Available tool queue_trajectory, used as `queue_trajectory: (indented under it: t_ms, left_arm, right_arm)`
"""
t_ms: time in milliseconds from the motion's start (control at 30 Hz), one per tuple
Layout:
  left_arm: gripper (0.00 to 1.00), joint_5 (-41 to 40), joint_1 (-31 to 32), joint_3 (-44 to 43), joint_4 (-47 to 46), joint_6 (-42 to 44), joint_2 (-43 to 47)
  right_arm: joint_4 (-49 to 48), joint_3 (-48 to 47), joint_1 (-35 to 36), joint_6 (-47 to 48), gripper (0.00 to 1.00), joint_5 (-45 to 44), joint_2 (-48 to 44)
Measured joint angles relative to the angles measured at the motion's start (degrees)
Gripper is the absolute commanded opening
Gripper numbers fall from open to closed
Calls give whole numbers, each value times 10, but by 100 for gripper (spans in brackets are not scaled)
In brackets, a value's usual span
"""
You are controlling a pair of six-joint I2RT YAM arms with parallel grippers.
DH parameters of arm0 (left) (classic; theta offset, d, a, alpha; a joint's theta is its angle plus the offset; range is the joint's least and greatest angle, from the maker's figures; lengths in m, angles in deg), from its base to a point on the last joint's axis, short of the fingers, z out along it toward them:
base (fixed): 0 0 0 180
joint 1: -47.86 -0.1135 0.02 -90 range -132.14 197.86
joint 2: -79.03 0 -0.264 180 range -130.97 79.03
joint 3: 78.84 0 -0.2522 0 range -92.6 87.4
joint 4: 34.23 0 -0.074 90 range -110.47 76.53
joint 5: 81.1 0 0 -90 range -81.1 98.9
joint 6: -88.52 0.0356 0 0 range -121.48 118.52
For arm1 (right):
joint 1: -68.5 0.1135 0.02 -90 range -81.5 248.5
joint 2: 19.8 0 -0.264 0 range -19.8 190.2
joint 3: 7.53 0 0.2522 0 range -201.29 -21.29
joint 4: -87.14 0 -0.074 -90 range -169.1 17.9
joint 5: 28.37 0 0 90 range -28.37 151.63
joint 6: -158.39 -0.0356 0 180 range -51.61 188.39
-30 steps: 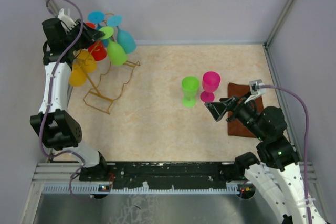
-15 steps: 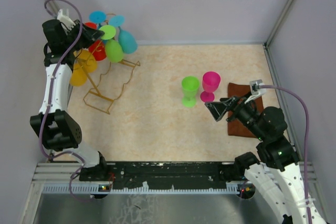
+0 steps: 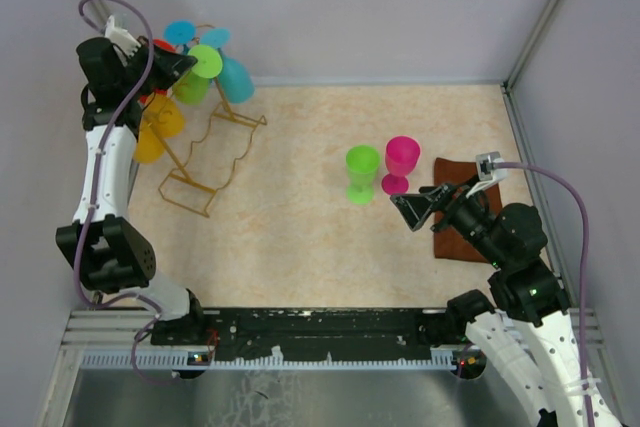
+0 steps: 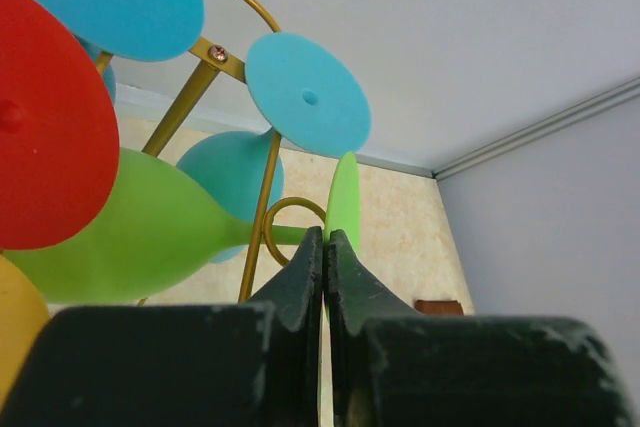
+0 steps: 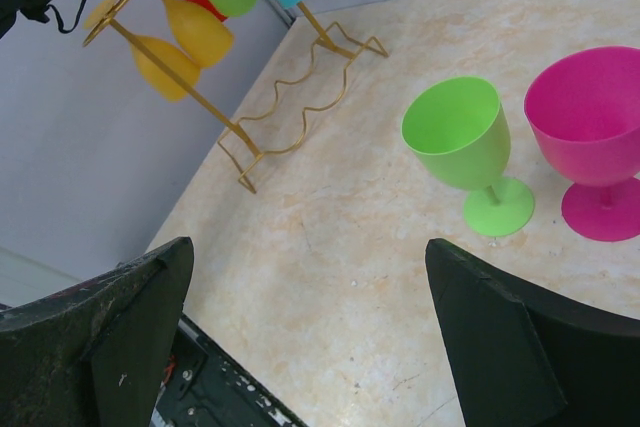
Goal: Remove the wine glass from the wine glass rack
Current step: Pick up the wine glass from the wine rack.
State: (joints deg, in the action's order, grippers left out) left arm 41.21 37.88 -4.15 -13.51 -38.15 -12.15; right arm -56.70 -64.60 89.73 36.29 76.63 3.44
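where the wine glass rack (image 3: 212, 152) stands at the far left of the speckled beige bench (image 3: 300, 247), its thin golden wire rises from a wavy base into small looped hooks. the left tool (image 4: 325, 245) is pinched tight on the flat disc foot of the smooth lime-green wine glass (image 4: 150, 232), whose rounded bowl hangs tilted among glossy blue glasses (image 4: 308, 95), a red glass (image 4: 40, 137) and yellow glasses (image 3: 150, 142); its stem lies by a golden loop, hooked or not i cannot tell. the right tool (image 5: 320, 327) gapes wide at the near right, beside an upright green goblet (image 3: 361, 172), a pink goblet (image 3: 402, 159) and a brown cloth (image 3: 452, 171).
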Motion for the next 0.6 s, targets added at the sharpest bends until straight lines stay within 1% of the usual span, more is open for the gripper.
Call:
queue_trajectory:
  t_ms: [300, 600]
  left_arm:
    - [0, 15, 0, 15, -6, -13, 5]
    - [0, 43, 0, 27, -18, -46, 5]
  right_arm:
    - [0, 0, 0, 0, 99, -3, 0]
    - [0, 0, 0, 0, 99, -4, 0]
